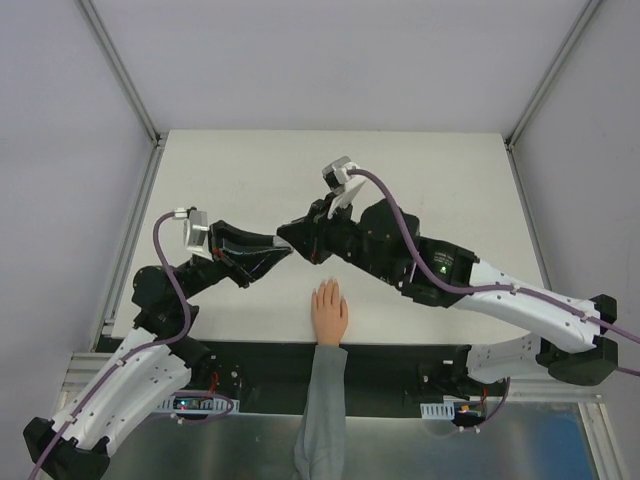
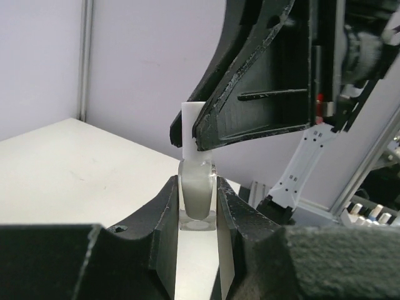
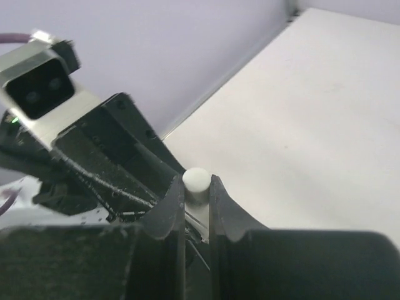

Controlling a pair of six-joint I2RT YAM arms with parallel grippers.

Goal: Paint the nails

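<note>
A peach mannequin hand with a grey sleeve lies palm down at the table's near edge, fingers pointing away; its nails can be made out. My left gripper is shut on a small clear bottle and holds it above the table. My right gripper meets it from the right and is shut on the bottle's white cap, which also shows in the left wrist view. Both grippers hover just beyond the fingertips. In the top view the bottle is hidden between them.
The white table is bounded by grey walls and metal rails at left and right. The right arm stretches across the table's right half; the left arm is by the left edge.
</note>
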